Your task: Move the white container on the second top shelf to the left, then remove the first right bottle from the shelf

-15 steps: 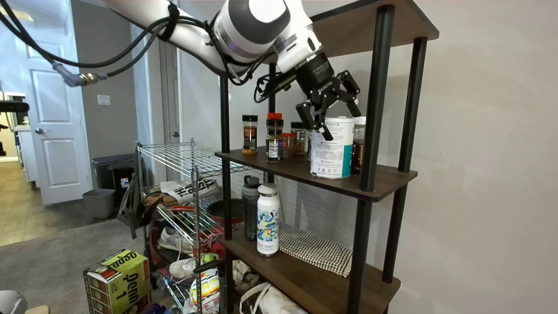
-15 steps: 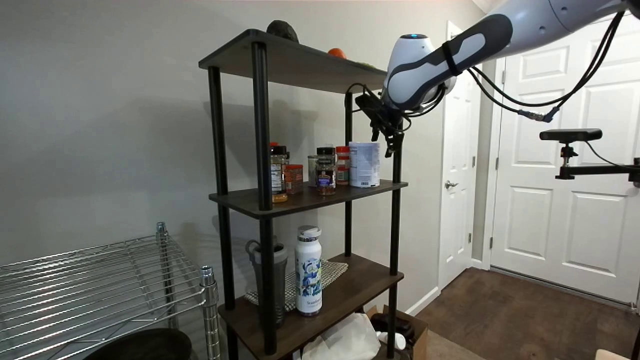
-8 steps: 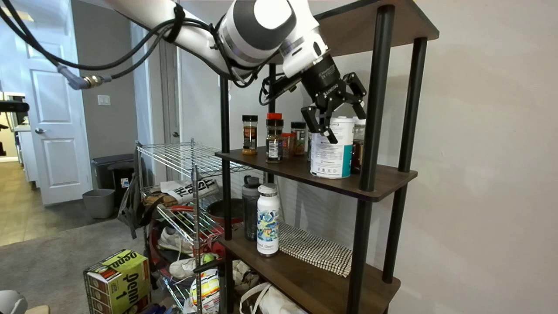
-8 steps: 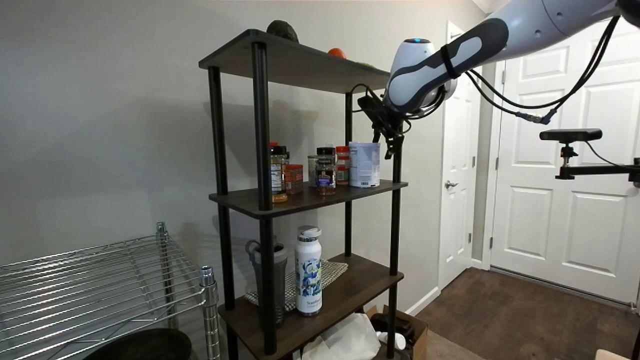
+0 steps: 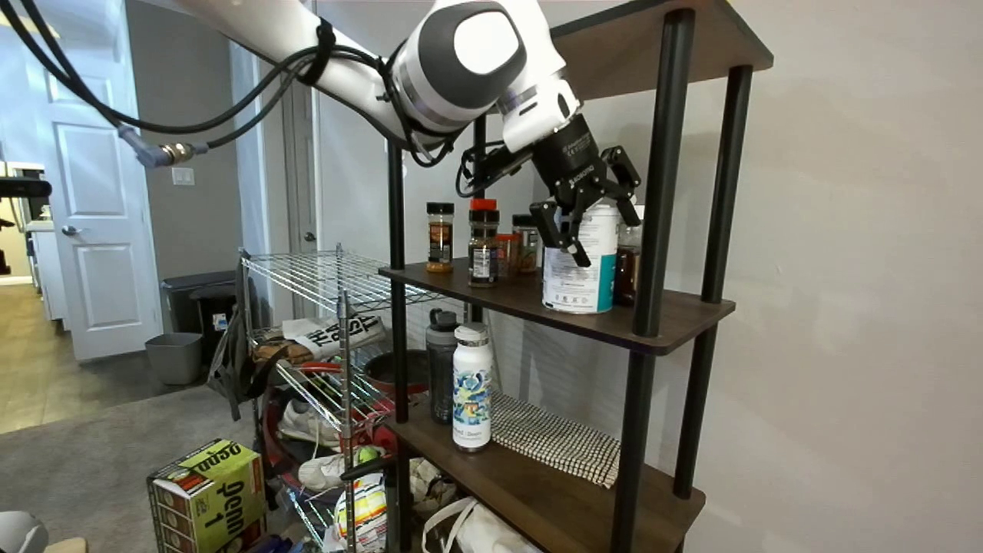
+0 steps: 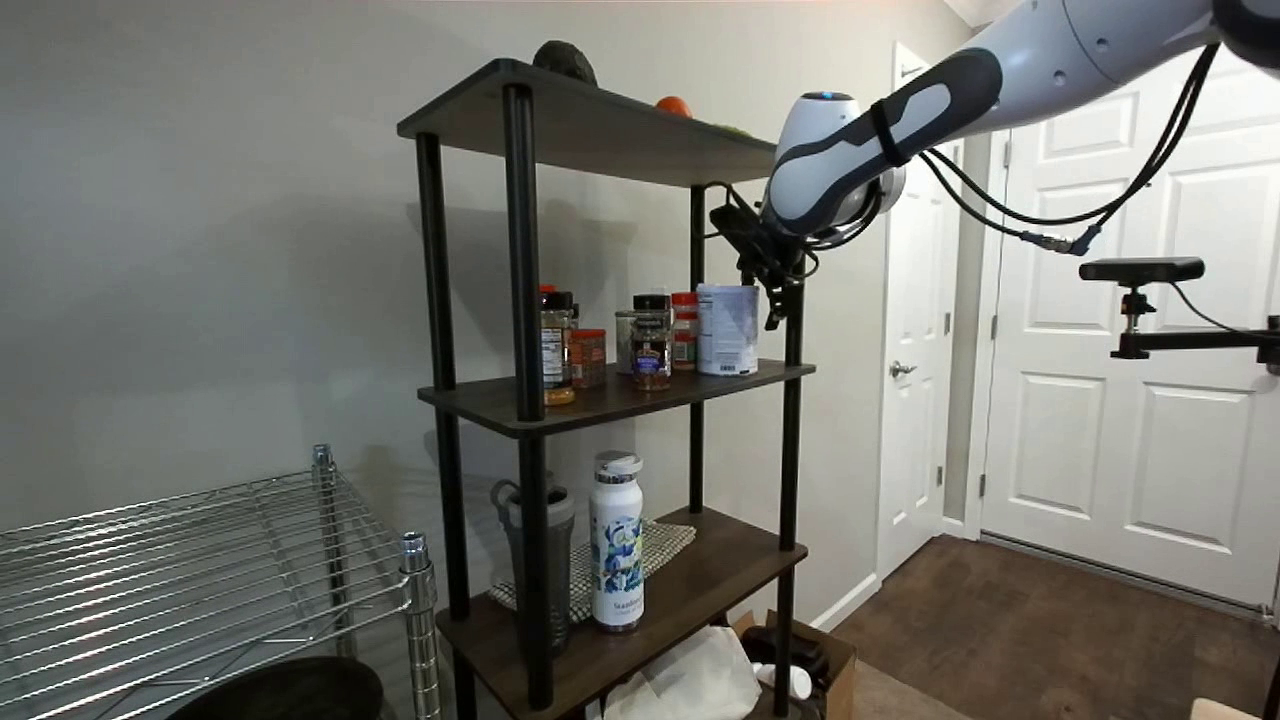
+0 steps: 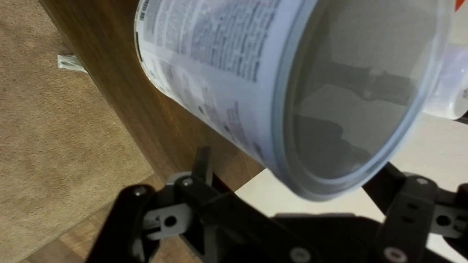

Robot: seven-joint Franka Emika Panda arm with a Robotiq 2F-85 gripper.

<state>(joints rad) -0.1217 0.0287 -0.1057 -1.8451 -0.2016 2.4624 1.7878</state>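
Observation:
The white container point(image 5: 580, 280) with a teal label stands upright on the dark brown second shelf point(image 5: 683, 309). It also shows in an exterior view point(image 6: 728, 335) and, close up, in the wrist view point(image 7: 212, 73). My gripper point(image 5: 605, 240) is open, its fingers spread about the container's upper part. In the wrist view, the left finger point(image 7: 202, 162) is apart from the container. The right finger lies partly behind the rim; contact is unclear. The first right bottle point(image 5: 626, 270), dark brown with a pale cap, stands right behind the container, partly hidden; its label is unreadable.
Several spice bottles point(image 5: 484, 257) stand further left on the shelf. A black front pole point(image 5: 662, 177) stands close right of my gripper. The top board point(image 6: 620, 130) is above. A white water bottle point(image 5: 471, 392) stands on the lower board.
My gripper first moved right and down, then further down and slightly left. The container and the bottle beside it have shifted slightly left. The jaws stay open.

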